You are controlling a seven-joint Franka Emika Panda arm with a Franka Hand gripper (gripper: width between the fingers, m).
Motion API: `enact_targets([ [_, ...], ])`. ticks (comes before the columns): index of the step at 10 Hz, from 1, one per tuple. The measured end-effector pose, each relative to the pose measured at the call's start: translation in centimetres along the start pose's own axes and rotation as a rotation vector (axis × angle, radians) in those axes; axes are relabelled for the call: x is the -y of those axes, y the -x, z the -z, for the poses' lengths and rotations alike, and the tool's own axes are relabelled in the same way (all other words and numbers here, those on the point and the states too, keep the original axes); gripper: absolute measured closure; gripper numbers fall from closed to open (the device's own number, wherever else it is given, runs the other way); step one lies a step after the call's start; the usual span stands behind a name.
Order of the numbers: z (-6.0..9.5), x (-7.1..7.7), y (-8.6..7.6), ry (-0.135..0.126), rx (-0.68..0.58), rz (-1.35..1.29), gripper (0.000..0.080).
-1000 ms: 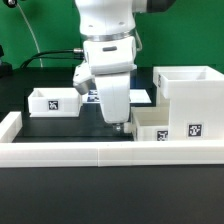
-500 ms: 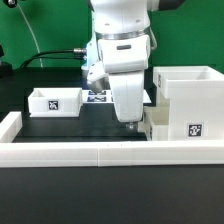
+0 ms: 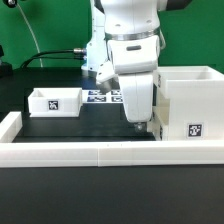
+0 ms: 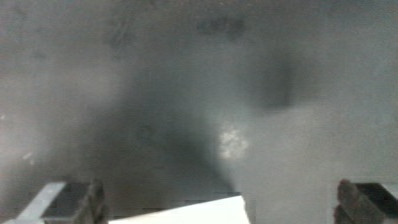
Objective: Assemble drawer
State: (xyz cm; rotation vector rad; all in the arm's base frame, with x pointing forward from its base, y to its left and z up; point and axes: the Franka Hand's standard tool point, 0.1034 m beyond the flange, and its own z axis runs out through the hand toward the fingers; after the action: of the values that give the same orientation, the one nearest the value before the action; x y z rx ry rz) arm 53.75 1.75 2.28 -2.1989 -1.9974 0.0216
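Observation:
The large white housing (image 3: 190, 95) stands at the exterior view's right. One small open-top tray (image 3: 55, 101) sits at the left. The second tray (image 3: 180, 128) is partly inside the housing, and its left end shows just right of my gripper (image 3: 140, 124). The gripper hangs low just left of that tray's left end. In the wrist view the gripper (image 4: 214, 205) is open, with dark fingers (image 4: 64, 205) far apart. A white corner of the tray (image 4: 187, 210) shows between them over the dark table. I cannot tell whether the fingers touch it.
A long low white border wall (image 3: 90, 152) runs along the front and up the left side (image 3: 10, 125). The marker board (image 3: 100, 97) lies flat behind the arm. A black cable and green backdrop are at the back.
The arm has moved steadily to the exterior view's right, from the table's middle to the tray partly inside the housing, now just left of that tray's left end. That tray has slid further into the housing; the left tray and housing have not moved.

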Motion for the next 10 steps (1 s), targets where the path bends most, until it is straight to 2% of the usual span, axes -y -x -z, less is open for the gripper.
enact_targets([
  [2, 0.7, 0.5, 1.0, 0.004, 0.007, -0.013, 0.0151],
  [3, 1.3, 1.2, 2.0, 0.005, 0.013, -0.021, 0.0151],
  [8, 3.6, 5.7, 7.1, 0.000, 0.027, -0.069, 0.0151],
  [10, 4.6, 7.0, 9.2, 0.010, 0.028, -0.053, 0.0151],
])
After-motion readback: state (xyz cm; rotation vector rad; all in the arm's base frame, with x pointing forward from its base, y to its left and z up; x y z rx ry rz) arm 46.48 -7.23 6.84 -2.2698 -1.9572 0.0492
